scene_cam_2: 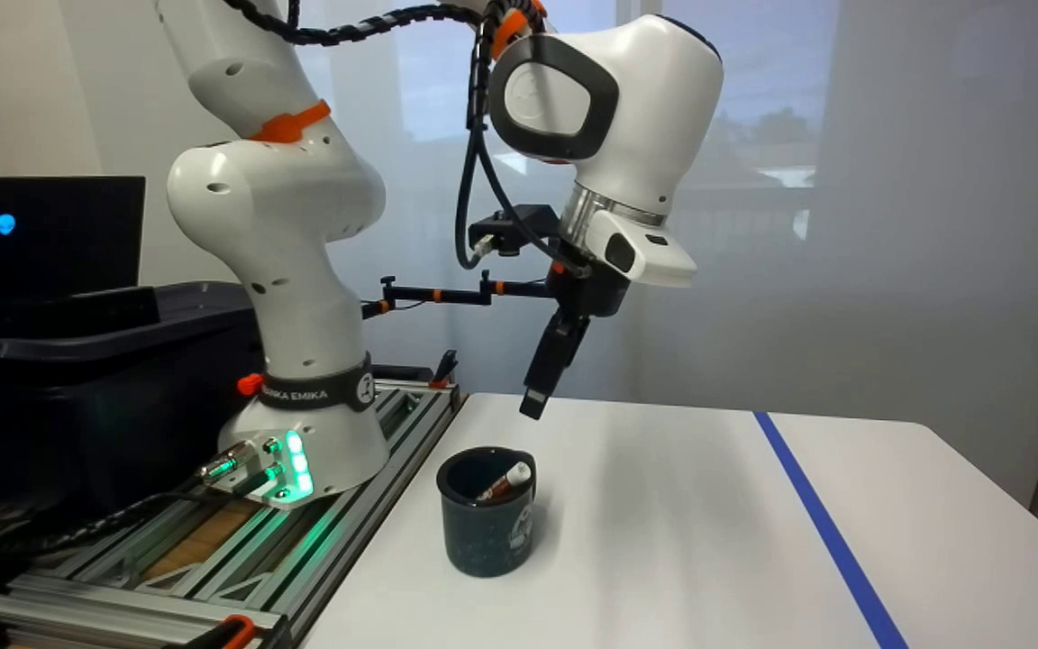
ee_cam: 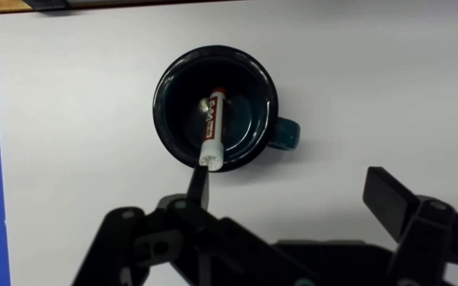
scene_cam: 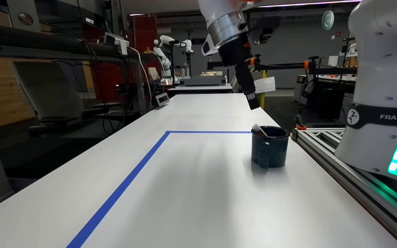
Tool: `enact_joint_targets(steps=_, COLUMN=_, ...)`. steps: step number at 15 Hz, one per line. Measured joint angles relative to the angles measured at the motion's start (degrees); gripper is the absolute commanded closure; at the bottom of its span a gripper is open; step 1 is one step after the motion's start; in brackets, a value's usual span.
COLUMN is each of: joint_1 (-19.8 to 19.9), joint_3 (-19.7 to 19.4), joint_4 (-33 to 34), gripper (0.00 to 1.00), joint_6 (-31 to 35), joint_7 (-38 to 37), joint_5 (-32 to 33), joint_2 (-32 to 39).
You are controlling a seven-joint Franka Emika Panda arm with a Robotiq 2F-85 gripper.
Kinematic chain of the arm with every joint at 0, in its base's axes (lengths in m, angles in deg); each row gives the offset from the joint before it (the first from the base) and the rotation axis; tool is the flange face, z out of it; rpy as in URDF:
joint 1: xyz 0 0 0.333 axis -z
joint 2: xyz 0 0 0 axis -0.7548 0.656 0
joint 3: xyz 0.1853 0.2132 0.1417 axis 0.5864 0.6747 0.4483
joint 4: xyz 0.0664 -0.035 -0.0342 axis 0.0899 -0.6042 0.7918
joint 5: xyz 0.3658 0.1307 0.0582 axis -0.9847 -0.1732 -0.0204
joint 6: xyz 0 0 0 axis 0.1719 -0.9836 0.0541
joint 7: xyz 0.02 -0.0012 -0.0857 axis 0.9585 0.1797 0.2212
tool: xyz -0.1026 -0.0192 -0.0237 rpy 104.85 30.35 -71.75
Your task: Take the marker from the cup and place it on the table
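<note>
The dark teal cup [scene_cam: 276, 153] stands upright on the white table [scene_cam: 191, 179]; it also shows in an exterior view [scene_cam_2: 483, 541] and in the wrist view [ee_cam: 251, 81]. The marker [ee_cam: 213, 123] leans inside the cup, its white end at the rim and its reddish-orange end down inside. The white end shows in both exterior views [scene_cam: 258, 130] [scene_cam_2: 508, 480]. My gripper [ee_cam: 288, 171] is open and empty, its fingers wide apart. In both exterior views it hangs tilted above the cup, apart from it [scene_cam: 252, 103] [scene_cam_2: 533, 404]. One fingertip overlaps the marker's white end in the wrist view.
A blue tape line [scene_cam: 126, 182] outlines part of the table. The metal-railed bench [scene_cam: 322, 144] with the robot base runs along the table edge near the cup. The cup handle [ee_cam: 286, 134] sticks out to the right in the wrist view.
</note>
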Motion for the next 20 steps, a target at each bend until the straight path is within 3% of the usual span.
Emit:
enact_joint_targets(steps=7, joint_1=1.3, joint_3=-1.9, joint_4=0.1, gripper=0.02, joint_6=0.7, joint_7=0.3, joint_5=0.0, joint_2=5.2)
enact_joint_targets(steps=8, joint_1=1.4, joint_3=-2.0, joint_4=0.1, gripper=0.2, joint_6=1.1, joint_7=0.3, joint_5=0.1, joint_2=5.9)
enact_joint_targets(steps=12, joint_1=2.0, joint_3=-2.7, joint_4=0.1, gripper=0.35, joint_6=2.7, joint_7=0.3, joint_5=0.8, joint_2=9.0)
enact_joint_targets(steps=17, joint_1=3.7, joint_3=-4.1, joint_4=0.1, gripper=0.41, joint_6=6.5, joint_7=0.3, joint_5=1.9, joint_2=12.4)
enact_joint_targets(steps=19, joint_1=4.1, joint_3=-4.5, joint_4=0.2, gripper=0.49, joint_6=7.7, joint_7=0.3, joint_5=1.9, joint_2=13.3)
enact_joint_targets(steps=20, joint_1=4.1, joint_3=-4.5, joint_4=0.2, gripper=0.61, joint_6=8.1, joint_7=0.3, joint_5=1.9, joint_2=13.6)
